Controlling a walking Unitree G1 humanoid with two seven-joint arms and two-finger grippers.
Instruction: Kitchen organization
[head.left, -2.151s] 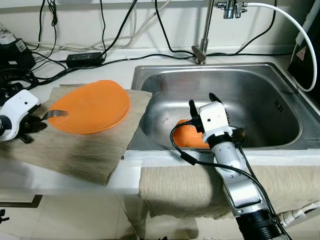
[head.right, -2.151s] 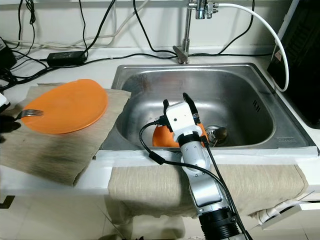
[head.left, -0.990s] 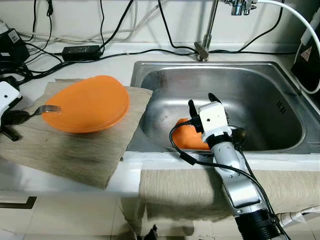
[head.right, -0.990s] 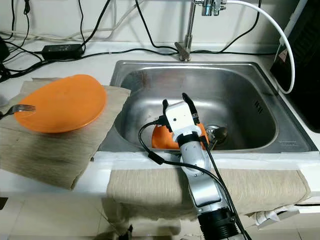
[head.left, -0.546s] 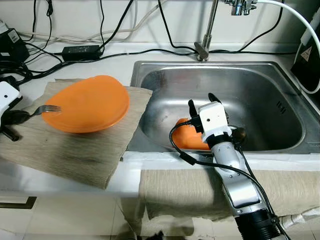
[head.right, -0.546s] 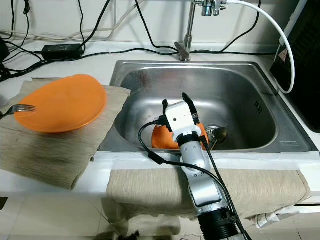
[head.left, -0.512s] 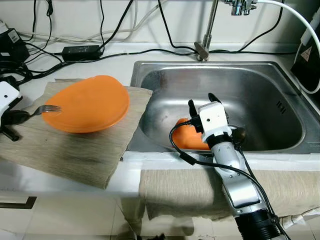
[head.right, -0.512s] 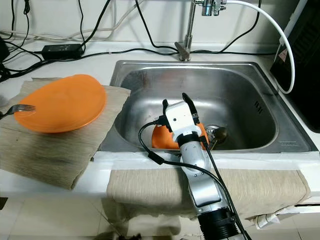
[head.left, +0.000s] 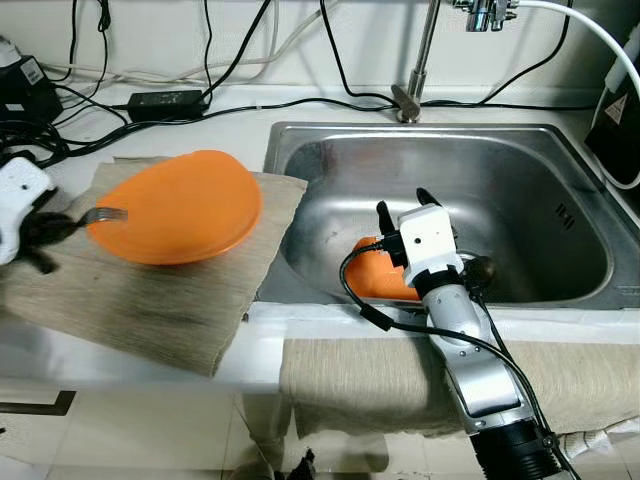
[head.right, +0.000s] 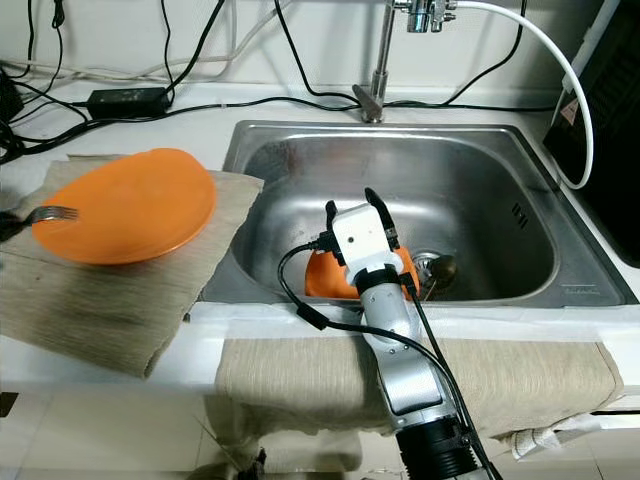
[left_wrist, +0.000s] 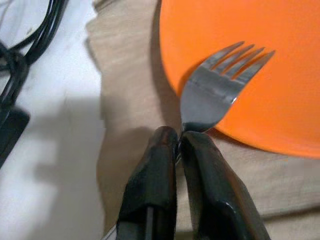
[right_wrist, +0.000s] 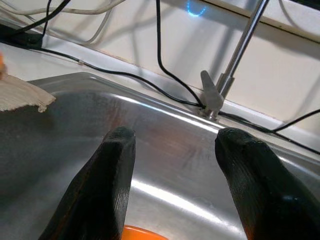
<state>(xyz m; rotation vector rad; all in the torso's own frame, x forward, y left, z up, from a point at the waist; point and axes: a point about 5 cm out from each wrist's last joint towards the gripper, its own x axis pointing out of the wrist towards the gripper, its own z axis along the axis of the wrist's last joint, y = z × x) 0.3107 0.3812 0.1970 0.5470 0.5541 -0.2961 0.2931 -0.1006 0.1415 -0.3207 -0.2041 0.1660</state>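
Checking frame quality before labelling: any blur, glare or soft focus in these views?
Left eye view: left gripper smeared by motion blur at the frame edge; sink sharp, mild sheen. Left wrist view: fork tines fairly crisp, near fingers soft, shadow on the cloth. Right wrist view: fingers blurred, faucet sharper, bright streaks on the steel.

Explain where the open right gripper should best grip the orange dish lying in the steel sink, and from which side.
Probably its near rim, from above: the orange dish lies low in the steel sink, directly beneath the open right gripper.
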